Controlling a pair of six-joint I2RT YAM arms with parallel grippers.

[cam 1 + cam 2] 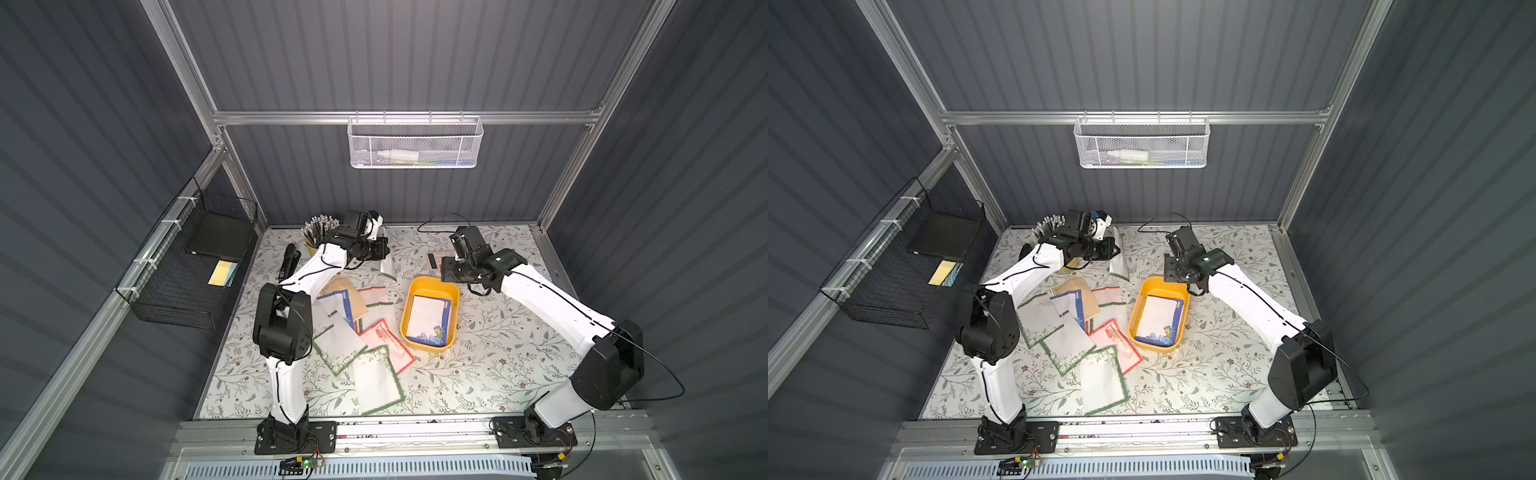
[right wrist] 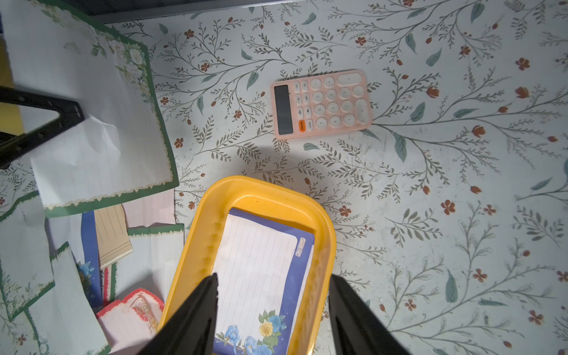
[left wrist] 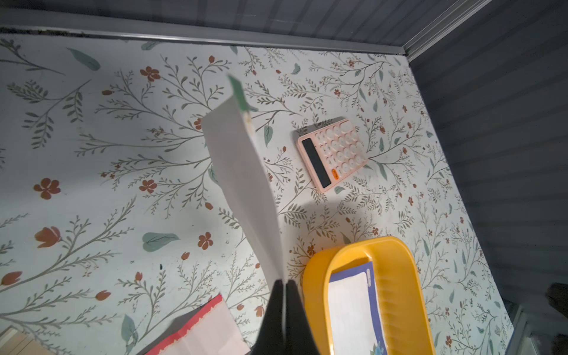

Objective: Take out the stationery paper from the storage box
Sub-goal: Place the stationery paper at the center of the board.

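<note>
Nearest us, loose sheets [image 1: 376,380] of stationery paper lie fanned and overlapping on the table [image 1: 498,365], outside the box and beside its left wall.

Just beyond them sits the yellow storage box [image 1: 432,348] with a blue-floral sheet [image 1: 428,318] lying flat on its floor. We cannot tell whether more sheets lie under it. We judge this paper to be thin, very light and limp: it will bend and crease rather than resist, and it may cling or slide on the smooth plastic. Lying flat, it offers no raised edge. We would take it at a corner or short edge near the box wall, pressing one finger down to buckle the sheet up into the pinch, and close gently.

The right gripper [image 2: 273,276] hangs over the far end of the box, its jaws well apart and holding nothing.

Past the box lies a pink calculator [image 2: 321,104], apart from everything else.

Farthest back, the left gripper [image 3: 284,282] is clamped tight on one edge of a green-bordered sheet [image 3: 239,172]. The sheet is held clear of the table and curves under its own weight, which bears out how soft the paper is.
</note>
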